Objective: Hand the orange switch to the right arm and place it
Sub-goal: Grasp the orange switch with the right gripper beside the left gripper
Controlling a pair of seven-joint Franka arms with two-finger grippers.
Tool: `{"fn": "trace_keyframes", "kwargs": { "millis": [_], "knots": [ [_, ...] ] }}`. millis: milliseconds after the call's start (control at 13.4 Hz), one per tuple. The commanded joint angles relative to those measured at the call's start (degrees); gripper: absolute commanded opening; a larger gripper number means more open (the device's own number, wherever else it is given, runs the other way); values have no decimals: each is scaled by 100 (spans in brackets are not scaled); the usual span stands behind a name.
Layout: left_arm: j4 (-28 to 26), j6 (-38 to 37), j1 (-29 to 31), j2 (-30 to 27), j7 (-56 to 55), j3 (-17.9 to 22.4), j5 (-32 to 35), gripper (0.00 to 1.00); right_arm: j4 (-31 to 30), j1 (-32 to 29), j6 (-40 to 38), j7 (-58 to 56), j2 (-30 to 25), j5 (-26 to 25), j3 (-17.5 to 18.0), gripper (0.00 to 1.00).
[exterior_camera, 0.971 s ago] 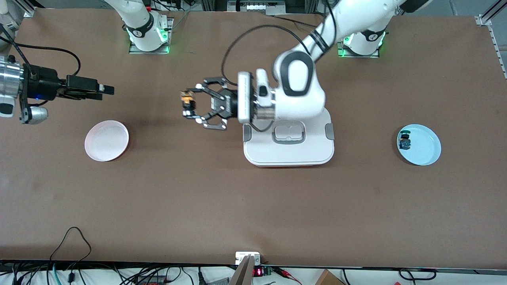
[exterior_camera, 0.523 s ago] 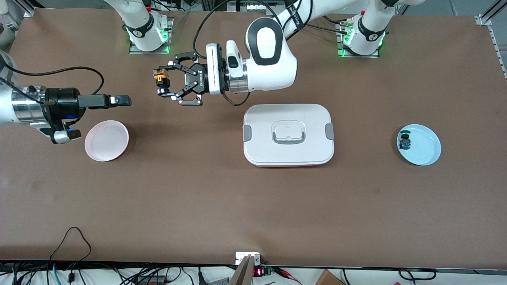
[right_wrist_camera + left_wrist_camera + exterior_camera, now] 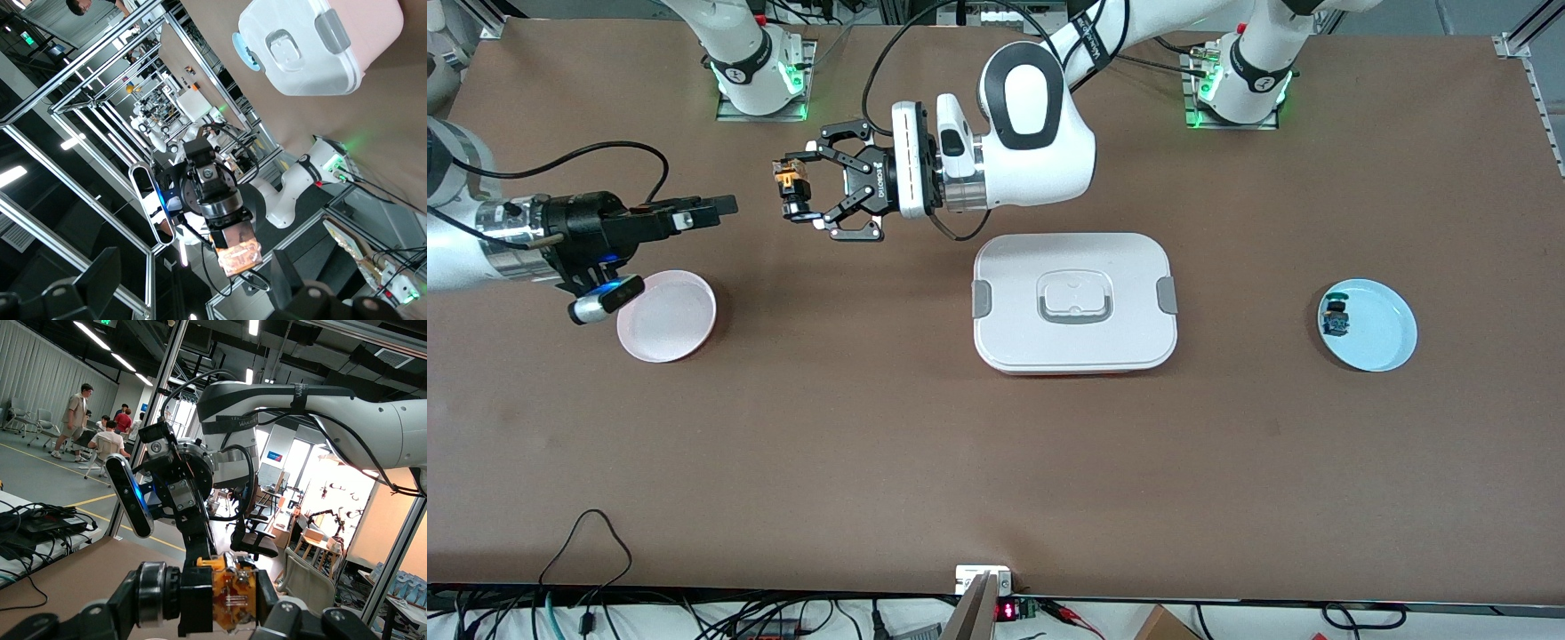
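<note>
Orange switch [image 3: 789,180] sits clenched between the linkage fingers of our left end effector [image 3: 793,188], held in the air over bare brown worktop [image 3: 996,462] toward the right arm's end of the table. In the left wrist view we see the same switch [image 3: 230,600] pinched just ahead of the camera, with our right end effector [image 3: 175,495] facing it a little way off. That right end effector [image 3: 716,208] hangs over the worktop just above the rim of the pink plate [image 3: 667,316]; its slim fingers are parted, holding nothing, and they point at the switch across a small stretch of open air. From the right wrist view the switch [image 3: 237,253] shows head-on between our own two spread fingers [image 3: 100,277].

Nothing lies between the two end effectors. The white lidded box [image 3: 1075,301] stands mid-worktop, nearer the front camera than the left end effector and clear of both.

The pink plate looks bare. The light blue plate [image 3: 1383,342], toward the left arm's end of the table, carries a small dark part [image 3: 1336,317] near its rim, possibly the blue-green switch, though we cannot make it out well.

Wide open worktop runs toward the front edge, where cables [image 3: 587,542] trail.
</note>
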Motion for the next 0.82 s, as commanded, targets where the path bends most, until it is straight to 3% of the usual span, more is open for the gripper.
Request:
{"fn": "trace_keyframes", "kwargs": {
  "millis": [0,747],
  "knots": [
    [180,44,-105,55,64,83,-178,1,-304,-21,-221,49,-72,332,36,100],
    [250,44,-105,82,64,100,-169,3,-656,286,-125,-549,-72,552,36,100]
  ]
}}
